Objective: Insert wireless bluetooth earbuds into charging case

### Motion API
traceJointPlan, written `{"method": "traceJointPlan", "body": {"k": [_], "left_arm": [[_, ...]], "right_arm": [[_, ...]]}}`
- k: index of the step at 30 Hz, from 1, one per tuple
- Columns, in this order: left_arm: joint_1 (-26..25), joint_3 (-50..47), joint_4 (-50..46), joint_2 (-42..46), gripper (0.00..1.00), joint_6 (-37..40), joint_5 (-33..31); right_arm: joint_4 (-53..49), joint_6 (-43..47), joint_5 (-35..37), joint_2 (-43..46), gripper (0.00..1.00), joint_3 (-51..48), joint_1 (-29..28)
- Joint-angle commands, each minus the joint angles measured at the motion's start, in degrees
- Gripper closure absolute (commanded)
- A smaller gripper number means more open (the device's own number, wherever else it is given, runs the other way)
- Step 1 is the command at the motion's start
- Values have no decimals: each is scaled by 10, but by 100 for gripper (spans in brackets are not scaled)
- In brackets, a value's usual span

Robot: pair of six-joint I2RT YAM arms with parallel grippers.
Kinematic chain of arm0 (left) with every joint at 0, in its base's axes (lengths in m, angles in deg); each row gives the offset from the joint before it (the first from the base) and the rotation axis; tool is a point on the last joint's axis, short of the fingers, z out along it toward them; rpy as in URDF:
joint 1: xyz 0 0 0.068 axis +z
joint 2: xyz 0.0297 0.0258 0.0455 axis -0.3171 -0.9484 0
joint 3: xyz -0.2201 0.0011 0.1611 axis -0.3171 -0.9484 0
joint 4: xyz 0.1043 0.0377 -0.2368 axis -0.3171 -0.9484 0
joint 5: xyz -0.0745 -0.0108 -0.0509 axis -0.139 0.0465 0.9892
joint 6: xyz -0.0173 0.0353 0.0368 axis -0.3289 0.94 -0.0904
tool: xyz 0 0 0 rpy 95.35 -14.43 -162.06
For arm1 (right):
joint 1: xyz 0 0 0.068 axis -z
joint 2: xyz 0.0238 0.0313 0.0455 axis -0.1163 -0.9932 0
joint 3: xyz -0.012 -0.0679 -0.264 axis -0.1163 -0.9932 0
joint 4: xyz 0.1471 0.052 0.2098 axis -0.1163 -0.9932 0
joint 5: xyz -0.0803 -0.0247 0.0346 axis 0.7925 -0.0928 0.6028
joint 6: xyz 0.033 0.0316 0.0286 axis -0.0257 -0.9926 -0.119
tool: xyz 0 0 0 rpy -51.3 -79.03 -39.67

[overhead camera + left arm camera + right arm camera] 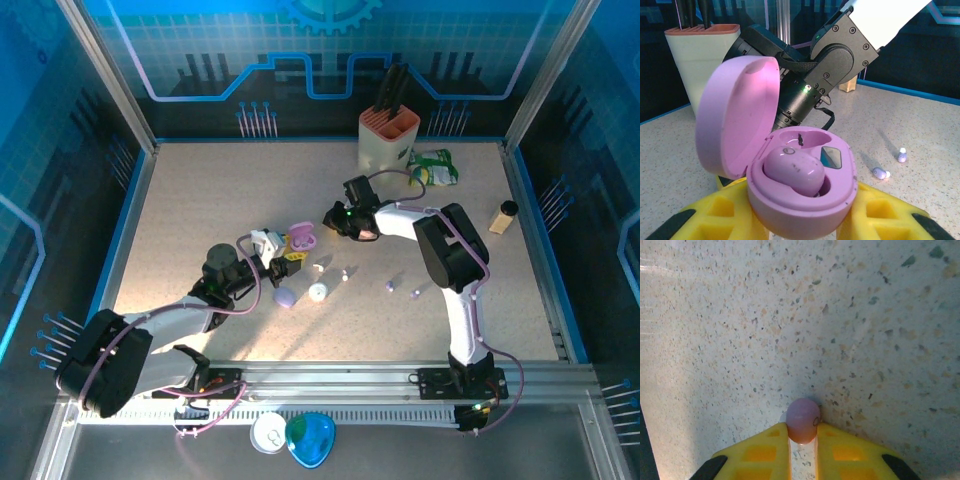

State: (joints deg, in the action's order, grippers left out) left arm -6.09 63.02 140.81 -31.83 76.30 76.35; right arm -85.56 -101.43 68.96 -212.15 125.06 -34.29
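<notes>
Back left of table: bare, open for a pass
Back right: knife block [389, 135] and green packet [433, 167] crowd the corner
Right edge: small bottle [503, 216], alone, room around it
Centre: open pink case [301, 236], right arm [835, 55] close behind its lid
Near centre: lilac case [285, 296] beside white case [318, 292]; loose earbuds [390, 286] scattered rightward, gaps between
Around pink earbud [802, 420]: bare table

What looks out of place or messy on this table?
Several tiny earbuds lie scattered loose on the tabletop, outside any case. A white case and a blue-green case sit off the table on the near ledge.
</notes>
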Motion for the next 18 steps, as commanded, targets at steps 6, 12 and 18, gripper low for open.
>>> {"method": "traceJointPlan", "body": {"k": [6, 12, 18], "left_arm": [[4, -6, 14, -6, 75, 6, 9], [3, 0, 17, -18, 75, 7, 13], [4, 9, 9, -22, 75, 7, 17]], "right_arm": [[-35, 89, 13, 82, 82, -69, 6], [-77, 161, -9, 162, 80, -143, 6], [-126, 217, -29, 235, 81, -211, 6]]}}
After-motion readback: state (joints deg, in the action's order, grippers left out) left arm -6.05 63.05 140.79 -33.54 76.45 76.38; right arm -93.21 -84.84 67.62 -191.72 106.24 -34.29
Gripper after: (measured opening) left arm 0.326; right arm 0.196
